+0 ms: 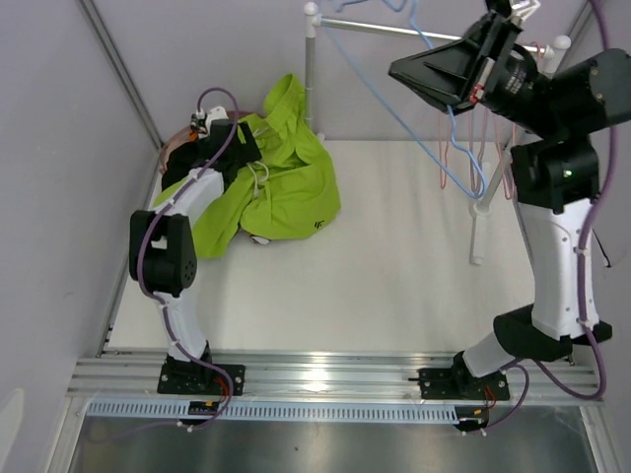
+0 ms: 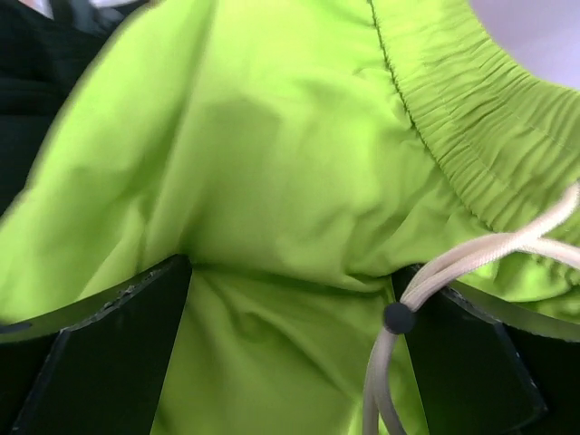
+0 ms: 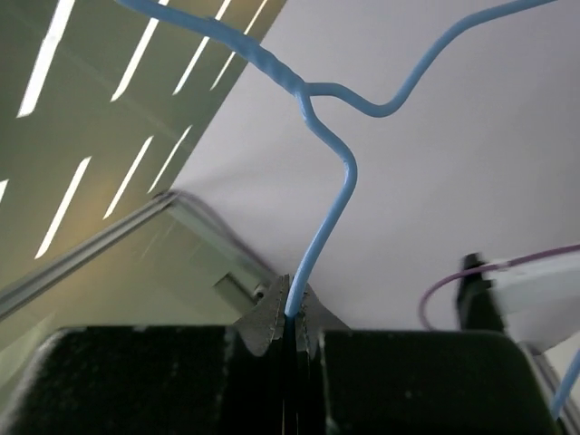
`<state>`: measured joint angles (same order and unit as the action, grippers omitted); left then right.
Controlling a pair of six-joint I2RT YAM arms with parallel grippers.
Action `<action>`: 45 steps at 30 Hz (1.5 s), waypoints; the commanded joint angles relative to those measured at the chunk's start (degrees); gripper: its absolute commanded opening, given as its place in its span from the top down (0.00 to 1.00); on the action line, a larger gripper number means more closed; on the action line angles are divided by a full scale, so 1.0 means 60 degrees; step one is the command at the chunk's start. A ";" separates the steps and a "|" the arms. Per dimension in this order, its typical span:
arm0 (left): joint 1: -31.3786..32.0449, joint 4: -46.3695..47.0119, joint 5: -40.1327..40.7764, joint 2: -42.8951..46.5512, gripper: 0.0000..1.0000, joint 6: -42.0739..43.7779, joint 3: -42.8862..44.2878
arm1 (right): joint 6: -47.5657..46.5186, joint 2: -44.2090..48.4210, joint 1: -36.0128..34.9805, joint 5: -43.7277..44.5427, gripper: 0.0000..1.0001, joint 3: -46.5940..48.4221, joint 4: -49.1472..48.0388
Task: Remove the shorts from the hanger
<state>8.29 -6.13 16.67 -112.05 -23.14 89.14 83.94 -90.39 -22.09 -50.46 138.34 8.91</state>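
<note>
The lime-green shorts (image 1: pixel 281 182) lie crumpled on the white table at the back left, off the hanger. My left gripper (image 1: pixel 232 138) is down on them. In the left wrist view it (image 2: pixel 290 353) is open, with its black fingers (image 2: pixel 100 353) wide apart and green fabric (image 2: pixel 272 181) filling the gap. The elastic waistband (image 2: pixel 471 136) and white drawstring (image 2: pixel 453 263) show at the right. My right gripper (image 1: pixel 434 59) is raised at the back right by the rail. It (image 3: pixel 292 313) is shut on the wire of the bare blue hanger (image 3: pixel 331 208), also seen from above (image 1: pixel 394 113).
A white clothes rack (image 1: pixel 311 69) with a top rail (image 1: pixel 365 28) stands at the back, its right post (image 1: pixel 478 227) reaching the table. A pink wire hanger (image 1: pixel 461 148) hangs near that post. Grey walls close in on both sides.
</note>
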 commanded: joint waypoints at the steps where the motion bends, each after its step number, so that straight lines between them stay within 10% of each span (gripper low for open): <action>1: -0.0006 0.0012 0.0387 0.2119 0.01 0.0559 0.0230 | -0.2179 0.0518 0.1261 0.0219 1.00 -0.0965 0.2241; 14: 0.1020 -0.1293 -0.0184 0.6514 0.01 0.1395 -0.0058 | -0.4981 0.0345 0.2289 0.2154 1.00 -0.3853 0.3364; 24: 0.1196 -0.0853 -0.0712 0.9429 0.01 0.1483 -0.3137 | -0.5027 -0.3157 0.2743 0.2242 1.00 0.0029 0.3777; 36: 0.1240 -0.0751 -0.1166 0.9579 0.01 0.1483 -0.3974 | -0.5259 -0.2618 0.2890 0.2753 0.98 -0.2386 0.2940; 42: 0.1254 -0.0663 -0.1342 0.9490 0.01 0.1395 -0.4076 | -0.6269 -0.0787 0.2905 0.3704 0.08 -0.3589 0.3626; 45: 0.1254 -0.0765 -0.1357 0.9476 0.01 0.1424 -0.4003 | -0.6839 0.0106 0.2905 0.4290 0.01 -0.3882 0.4108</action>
<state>15.42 -11.94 9.78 -55.18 -15.38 64.88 47.86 -97.89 -4.89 -29.69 115.02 31.90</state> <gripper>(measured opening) 0.993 0.987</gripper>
